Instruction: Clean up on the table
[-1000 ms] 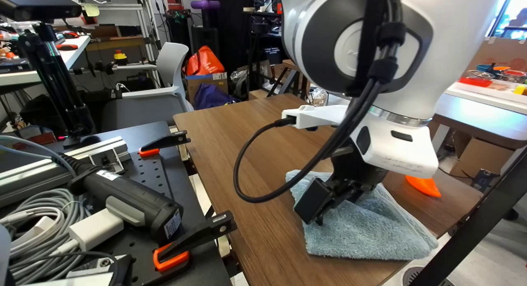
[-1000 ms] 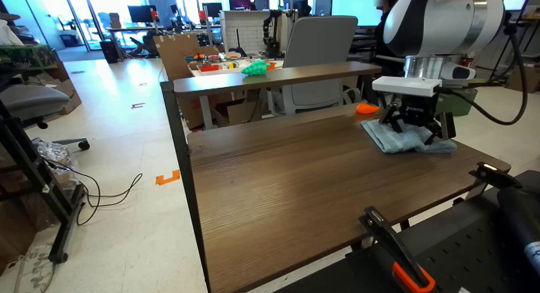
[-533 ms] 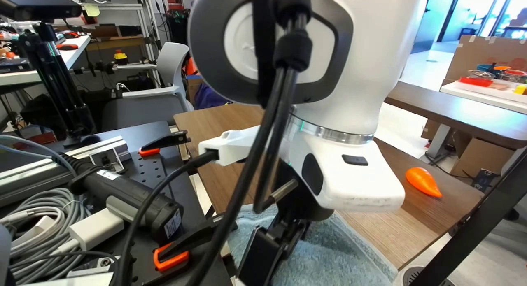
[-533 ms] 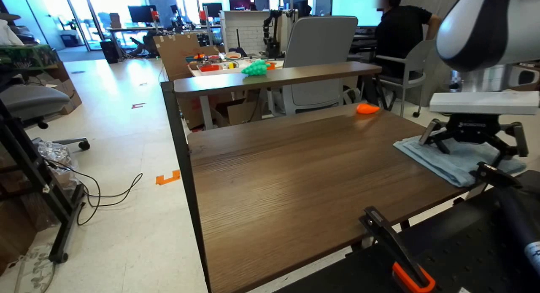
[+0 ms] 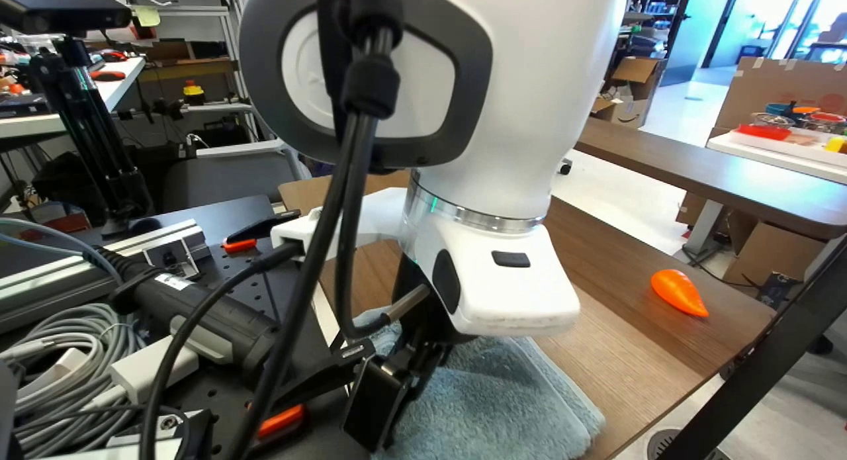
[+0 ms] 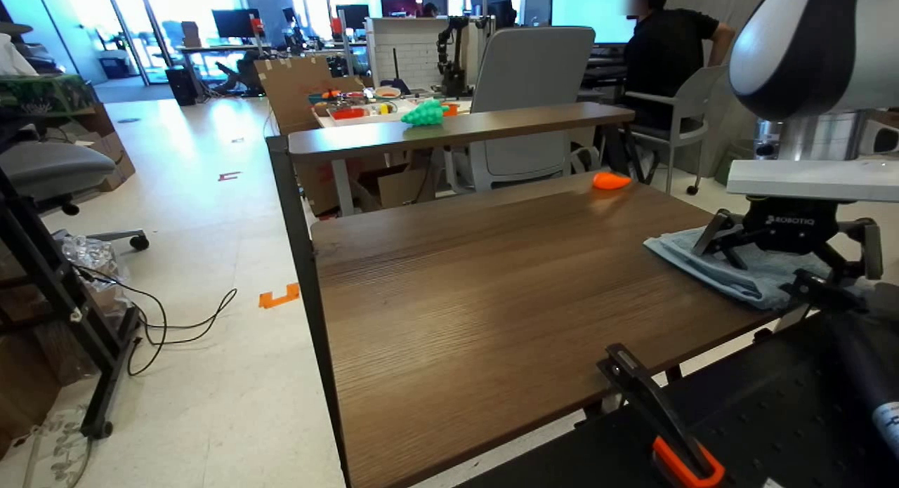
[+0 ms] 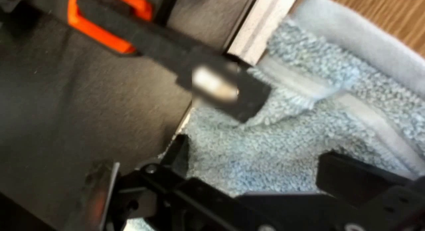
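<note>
The brown wood-grain table (image 6: 491, 284) shows in both exterior views (image 5: 635, 344). A light blue cloth (image 5: 490, 400) lies folded on it at the edge beside the black workbench. The cloth also shows in the other views (image 6: 762, 267) (image 7: 332, 124), with a fold raised in the wrist view. My gripper (image 6: 790, 256) is open, fingers spread apart and pressed down onto the cloth. In the wrist view the gripper (image 7: 254, 158) has only cloth surface between its fingertips. An orange teardrop-shaped object (image 6: 609, 181) (image 5: 679, 292) lies near the table's far edge, apart from the gripper.
A black clamp with an orange handle (image 7: 159, 51) reaches from the workbench (image 6: 758, 397) over the table edge. Its tip overlaps the cloth in the wrist view. Another clamp (image 5: 258, 231) sits further along. A longer brown table (image 6: 520, 125) holds a green object (image 6: 425, 114).
Over the last second, my gripper and the cloth slid across the table toward the workbench edge. In the last half second they shifted only slightly. The orange object stayed put.
</note>
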Controlling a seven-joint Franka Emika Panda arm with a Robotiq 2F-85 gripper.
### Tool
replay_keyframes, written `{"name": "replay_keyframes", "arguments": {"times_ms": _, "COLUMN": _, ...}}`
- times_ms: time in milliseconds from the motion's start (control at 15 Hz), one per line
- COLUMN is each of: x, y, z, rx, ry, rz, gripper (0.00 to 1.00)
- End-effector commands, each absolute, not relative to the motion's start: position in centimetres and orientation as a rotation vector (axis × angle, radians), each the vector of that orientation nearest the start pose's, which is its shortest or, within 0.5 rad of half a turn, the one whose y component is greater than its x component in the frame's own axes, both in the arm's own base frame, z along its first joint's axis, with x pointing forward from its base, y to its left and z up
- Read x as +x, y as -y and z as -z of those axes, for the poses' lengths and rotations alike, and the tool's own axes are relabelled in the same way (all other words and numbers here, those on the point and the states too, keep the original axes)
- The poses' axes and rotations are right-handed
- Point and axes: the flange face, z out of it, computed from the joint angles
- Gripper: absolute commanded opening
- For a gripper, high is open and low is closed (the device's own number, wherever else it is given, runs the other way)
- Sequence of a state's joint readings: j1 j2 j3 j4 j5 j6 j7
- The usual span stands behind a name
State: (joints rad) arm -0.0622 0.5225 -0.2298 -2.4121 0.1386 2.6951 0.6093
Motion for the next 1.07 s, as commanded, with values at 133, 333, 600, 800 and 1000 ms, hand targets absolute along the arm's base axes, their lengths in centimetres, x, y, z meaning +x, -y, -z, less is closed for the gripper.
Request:
{"name": "replay_keyframes", "arguments": {"times_ms": 133, "x": 46.7, "y": 10.6, "z": -8.5, "rx": -2.658, "ry": -1.596, "rz": -0.409, "gripper": 1.00}}
{"name": "replay_keyframes", "arguments": {"times_ms": 333, "x": 48.2, "y": 9.7, "z": -8.7, "rx": -2.592, "ry": -1.644, "rz": -0.453, "gripper": 1.00}}
{"name": "replay_keyframes", "arguments": {"times_ms": 600, "x": 49.0, "y": 10.1, "z": -8.6, "rx": -2.564, "ry": -1.675, "rz": -0.404, "gripper": 1.00}}
{"name": "replay_keyframes", "arguments": {"times_ms": 800, "x": 44.3, "y": 14.0, "z": -9.0, "rx": -2.636, "ry": -1.682, "rz": -0.501, "gripper": 1.00}}
{"name": "replay_keyframes", "arguments": {"times_ms": 1000, "x": 44.4, "y": 14.0, "z": -9.0, "rx": -2.635, "ry": -1.683, "rz": -0.501, "gripper": 1.00}}
